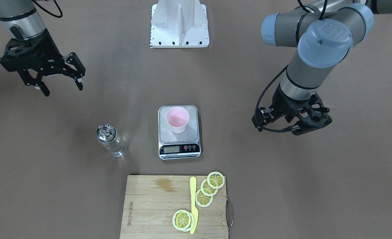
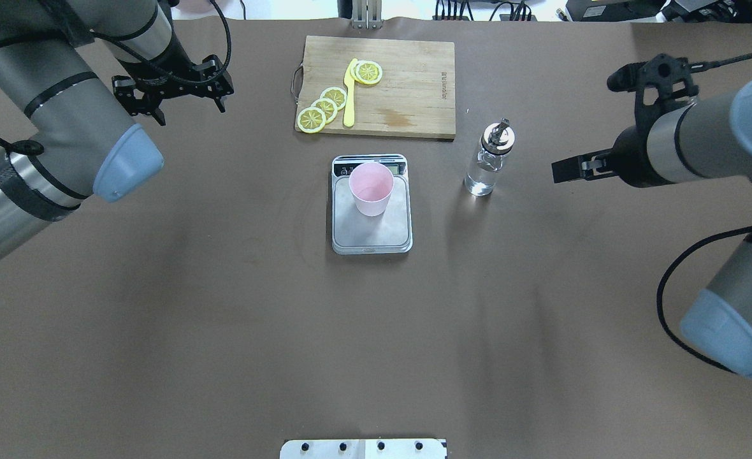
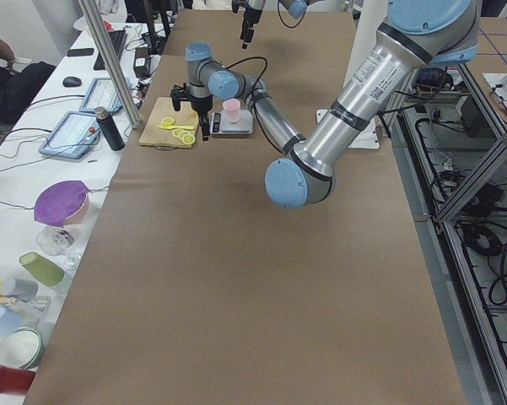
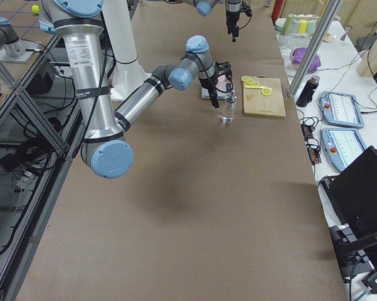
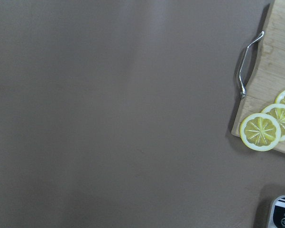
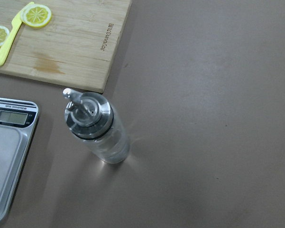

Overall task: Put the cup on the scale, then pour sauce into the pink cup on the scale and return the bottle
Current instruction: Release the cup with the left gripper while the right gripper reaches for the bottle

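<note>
The pale pink cup (image 1: 177, 119) (image 2: 371, 188) stands upright on the steel platform of the scale (image 1: 164, 133) (image 2: 369, 234). The clear glass bottle (image 1: 111, 139) (image 2: 487, 162) (image 6: 97, 128) with a metal pourer cap stands upright on the table beside the scale, colourless sauce inside. My right gripper (image 1: 63, 89) hovers open and empty, apart from the bottle on its inner side. My left gripper (image 1: 295, 121) (image 2: 188, 105) hangs open and empty over bare table, well clear of the scale on the opposite side from the bottle.
A wooden cutting board (image 1: 156, 205) (image 2: 408, 83) with lemon slices (image 1: 204, 197) and a yellow knife (image 1: 193, 202) lies just beyond the scale. The white robot base plate (image 1: 179, 23) is at the near edge. People and desks flank the table in the side views.
</note>
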You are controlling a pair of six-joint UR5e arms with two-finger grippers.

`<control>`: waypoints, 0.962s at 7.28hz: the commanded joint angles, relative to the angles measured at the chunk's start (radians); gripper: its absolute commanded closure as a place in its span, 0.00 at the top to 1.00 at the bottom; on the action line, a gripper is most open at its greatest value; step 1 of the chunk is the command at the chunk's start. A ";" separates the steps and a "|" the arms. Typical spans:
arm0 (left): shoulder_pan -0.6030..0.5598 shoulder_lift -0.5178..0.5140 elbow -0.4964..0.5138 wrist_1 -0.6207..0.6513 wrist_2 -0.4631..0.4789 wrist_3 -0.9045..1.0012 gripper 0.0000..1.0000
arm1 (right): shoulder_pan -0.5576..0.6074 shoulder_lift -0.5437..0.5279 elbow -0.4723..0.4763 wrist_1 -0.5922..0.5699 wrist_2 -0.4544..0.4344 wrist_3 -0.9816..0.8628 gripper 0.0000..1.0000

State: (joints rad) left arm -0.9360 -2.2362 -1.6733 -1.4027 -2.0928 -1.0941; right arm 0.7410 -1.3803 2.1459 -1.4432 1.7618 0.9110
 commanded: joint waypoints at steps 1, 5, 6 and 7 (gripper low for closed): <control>-0.013 0.027 -0.006 -0.001 0.000 0.063 0.98 | -0.186 0.001 -0.029 0.055 -0.236 0.142 1.00; -0.017 0.041 -0.006 -0.038 0.010 0.094 0.99 | -0.238 -0.002 -0.262 0.448 -0.384 0.111 1.00; -0.018 0.041 -0.006 -0.038 0.010 0.094 0.98 | -0.239 0.001 -0.296 0.496 -0.404 0.030 1.00; -0.018 0.041 -0.005 -0.039 0.011 0.094 0.98 | -0.235 0.003 -0.302 0.524 -0.425 -0.033 1.00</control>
State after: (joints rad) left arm -0.9535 -2.1954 -1.6795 -1.4401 -2.0829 -1.0003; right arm 0.5041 -1.3802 1.8699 -0.9720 1.3629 0.9593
